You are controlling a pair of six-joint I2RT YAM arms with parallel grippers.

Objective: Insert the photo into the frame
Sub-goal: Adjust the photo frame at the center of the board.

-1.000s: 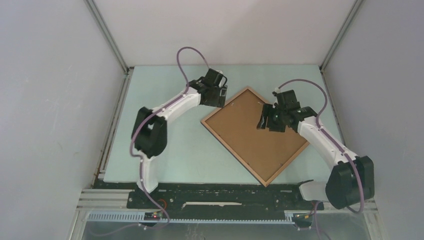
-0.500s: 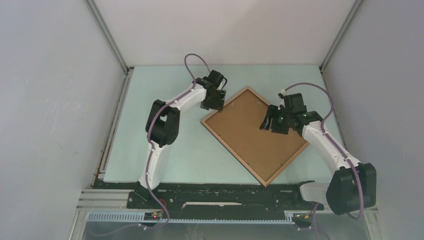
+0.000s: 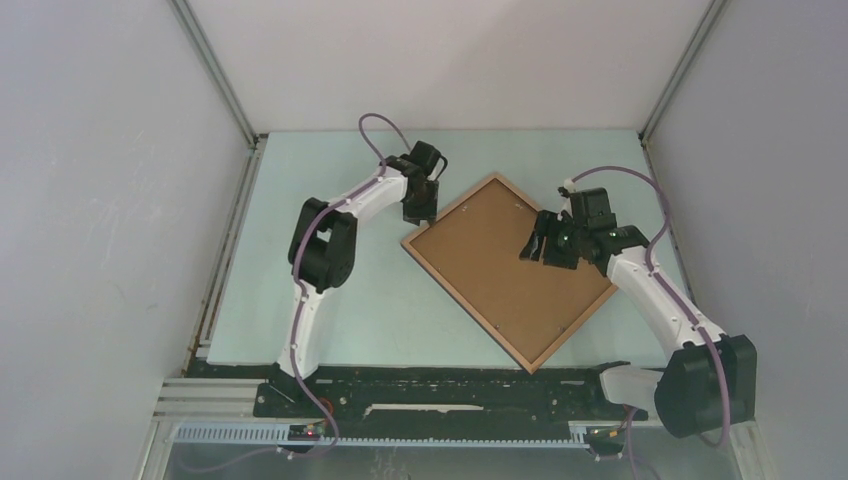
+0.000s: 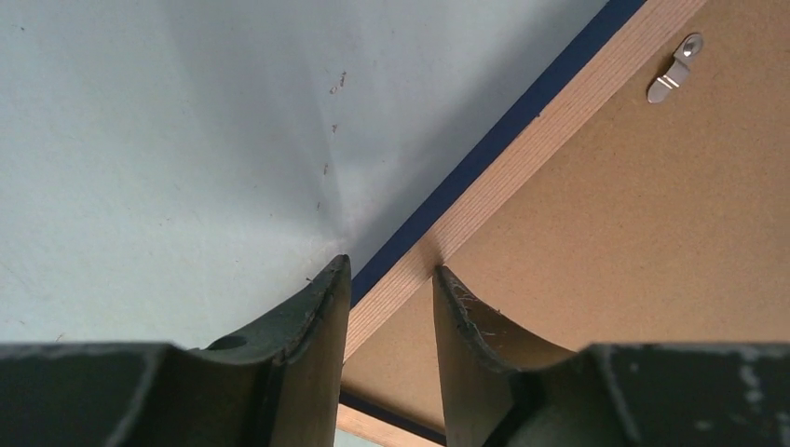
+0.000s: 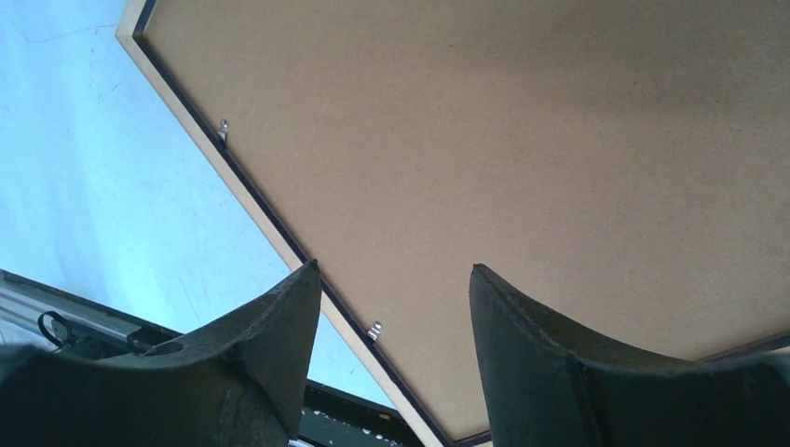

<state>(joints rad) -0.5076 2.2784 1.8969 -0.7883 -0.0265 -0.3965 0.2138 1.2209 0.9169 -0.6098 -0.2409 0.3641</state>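
The frame (image 3: 468,307) lies flat on the desk (image 3: 400,320), wood-brown face up and turned like a diamond, with the brown backing board (image 3: 500,280) filling it. The left jaws are narrow and point down at its upper-left rail. The rail runs straight between the two tips, with bare desk outside one tip and board beyond the other. Whether they pinch the rail I cannot tell. A metal clip (image 4: 675,67) sits ahead of them on the board. The right jaws are spread wide, hanging above the right part of the board
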